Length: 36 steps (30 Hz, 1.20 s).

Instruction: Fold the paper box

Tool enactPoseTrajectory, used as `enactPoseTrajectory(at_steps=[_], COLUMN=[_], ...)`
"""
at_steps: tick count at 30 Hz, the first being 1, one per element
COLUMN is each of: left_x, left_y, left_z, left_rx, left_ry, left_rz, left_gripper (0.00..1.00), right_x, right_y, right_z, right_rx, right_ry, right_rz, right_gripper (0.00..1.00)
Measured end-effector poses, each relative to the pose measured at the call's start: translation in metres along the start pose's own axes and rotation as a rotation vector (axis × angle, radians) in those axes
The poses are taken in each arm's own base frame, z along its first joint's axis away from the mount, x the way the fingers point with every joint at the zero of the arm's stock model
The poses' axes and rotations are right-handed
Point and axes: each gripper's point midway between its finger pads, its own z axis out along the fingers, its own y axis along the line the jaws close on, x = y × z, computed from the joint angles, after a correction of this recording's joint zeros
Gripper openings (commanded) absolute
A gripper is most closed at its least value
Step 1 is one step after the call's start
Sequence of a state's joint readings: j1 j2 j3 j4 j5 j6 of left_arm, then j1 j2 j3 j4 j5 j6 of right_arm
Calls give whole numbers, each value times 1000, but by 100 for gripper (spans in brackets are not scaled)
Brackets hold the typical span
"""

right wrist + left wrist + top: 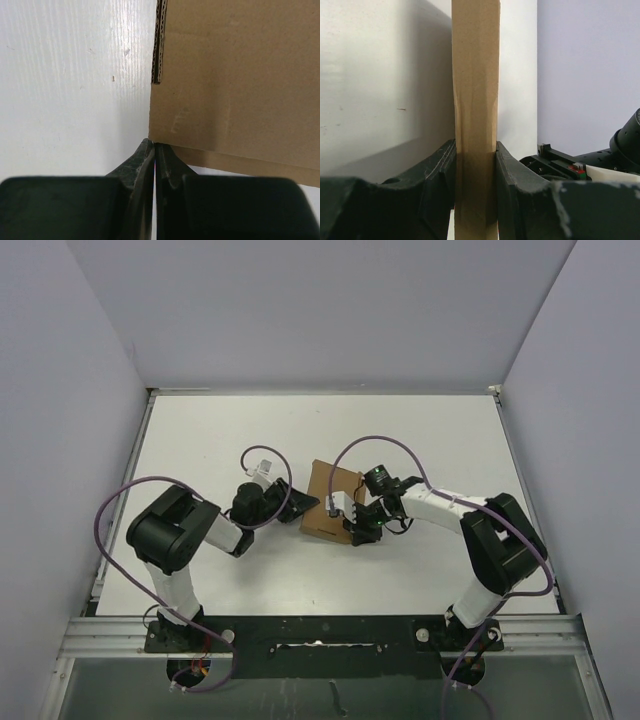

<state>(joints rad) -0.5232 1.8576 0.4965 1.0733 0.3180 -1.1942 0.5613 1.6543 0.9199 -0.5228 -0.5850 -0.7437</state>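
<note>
Clamped by the left gripper [475, 165] on a narrow face of the paper box [475, 75], centre of the left wrist view. Shut on nothing at the right gripper [155, 150], tips against a box corner mid-frame. Could slip or crush if pulled hard, or skid off centre in the overhead view if shoved.

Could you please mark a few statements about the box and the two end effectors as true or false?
1. The left end effector clamps a cardboard panel of the paper box. True.
2. The right one is wide open. False: the right end effector is shut, its tips at a corner of the box.
3. The box is between the two arms. True.
4. The box sits at the far edge. False: it is near the middle of the table.
</note>
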Motion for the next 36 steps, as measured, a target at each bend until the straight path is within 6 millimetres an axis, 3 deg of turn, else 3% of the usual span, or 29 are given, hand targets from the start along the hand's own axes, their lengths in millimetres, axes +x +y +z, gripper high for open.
enactPoseTrajectory(at_steps=[7,11,19,24,28,36], left_x=[-3,-4,-3,-3,-1,12], left_y=[-8,-12,-16,-21,-29,-52], left_z=[-1,0,0,1,4,15], left_rx=[-51,-83,-124,-151,-184,-271], left_ry=[24,39,68,87,105,138], left_rz=[93,141,208,253,310,479], left_gripper=[21,21,21,21,21,21], right_x=[-3,-3,-4,-11,-19,-6], right_y=[-1,0,-2,-6,-22,-53], right_z=[3,3,-3,-30,-65,-118], right_rx=[1,-2,-7,3,70,205], right_ry=[-5,-5,-27,-109,-221,-361], right_rz=[7,7,6,25,60,210], right_gripper=[5,15,26,25,25,25])
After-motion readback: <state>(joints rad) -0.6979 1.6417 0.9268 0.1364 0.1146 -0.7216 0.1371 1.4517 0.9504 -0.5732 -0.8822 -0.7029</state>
